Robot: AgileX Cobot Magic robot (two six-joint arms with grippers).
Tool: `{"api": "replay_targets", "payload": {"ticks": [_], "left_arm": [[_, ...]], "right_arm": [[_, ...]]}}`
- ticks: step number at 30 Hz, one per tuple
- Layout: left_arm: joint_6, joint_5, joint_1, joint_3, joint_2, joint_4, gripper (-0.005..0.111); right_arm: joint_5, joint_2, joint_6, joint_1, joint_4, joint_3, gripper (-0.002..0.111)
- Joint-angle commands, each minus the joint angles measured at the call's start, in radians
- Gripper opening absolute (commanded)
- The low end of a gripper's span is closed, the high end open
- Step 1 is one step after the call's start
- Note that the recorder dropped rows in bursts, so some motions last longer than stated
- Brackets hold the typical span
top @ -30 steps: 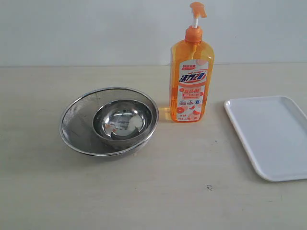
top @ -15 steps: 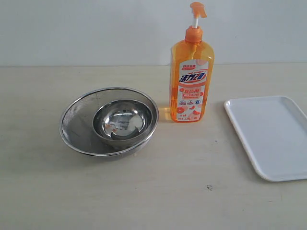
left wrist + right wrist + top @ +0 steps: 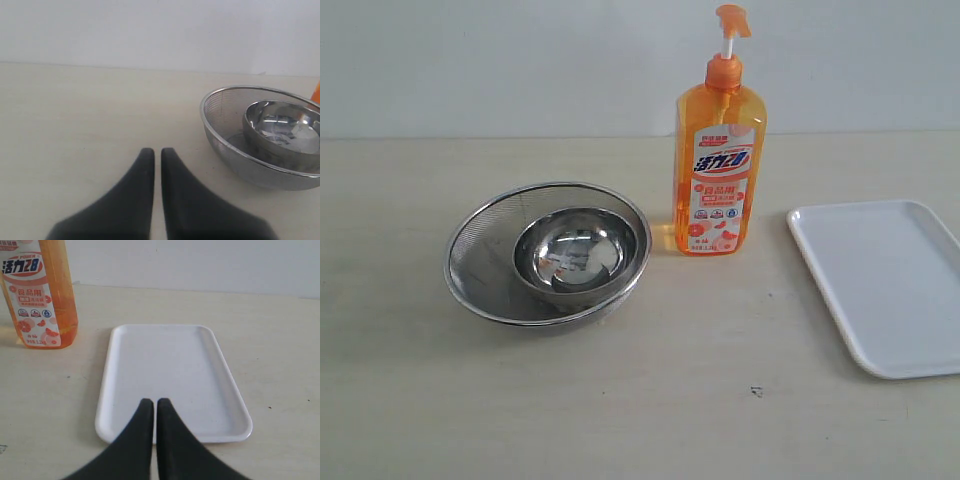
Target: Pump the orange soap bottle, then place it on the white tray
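Waiting to start: bottle [image 3: 718, 170] stands upright on the surface [image 3: 720, 400] between bowls [image 3: 548, 255] and tray [image 3: 880, 290], touching neither.
Empty and pinched together: left end effector [image 3: 157, 150], right end effector [image 3: 155, 401]. Bottle looks full, so probably heavy and tippy; smooth stiff plastic, likely slippery. Best hold: flat sides at mid-body, pump head [image 3: 732, 20] pressed from above.

1. The orange soap bottle [image 3: 718, 170] is translucent plastic, smooth and glossy, with a slick printed label.
2. The white tray [image 3: 880, 290] is smooth plastic with a soft gloss.
3. The outer bowl [image 3: 480, 262] is fine metal mesh under a polished rim; the inner bowl [image 3: 575, 255] is solid steel, mirror-bright.
4. The desk [image 3: 670, 400] is pale and matt, with a faint grain.
5. The left fingers [image 3: 132, 200] and right fingers [image 3: 177, 450] are black, smooth and dull. Whether they are plastic or rubber cannot be told.
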Motion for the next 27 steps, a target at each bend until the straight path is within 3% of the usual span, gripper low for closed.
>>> {"api": "replay_targets", "payload": {"ticks": [1, 16, 27], "left_arm": [[0.004, 0.000, -0.005, 0.003, -0.003, 0.004, 0.005], [0.004, 0.000, -0.005, 0.003, -0.003, 0.004, 0.005], [0.004, 0.000, -0.005, 0.003, -0.003, 0.004, 0.005]], "right_arm": [[-0.013, -0.005, -0.002, -0.003, 0.000, -0.001, 0.000], [-0.018, -0.005, -0.002, -0.003, 0.000, -0.001, 0.000], [-0.152, -0.005, -0.002, -0.003, 0.000, -0.001, 0.000]]}}
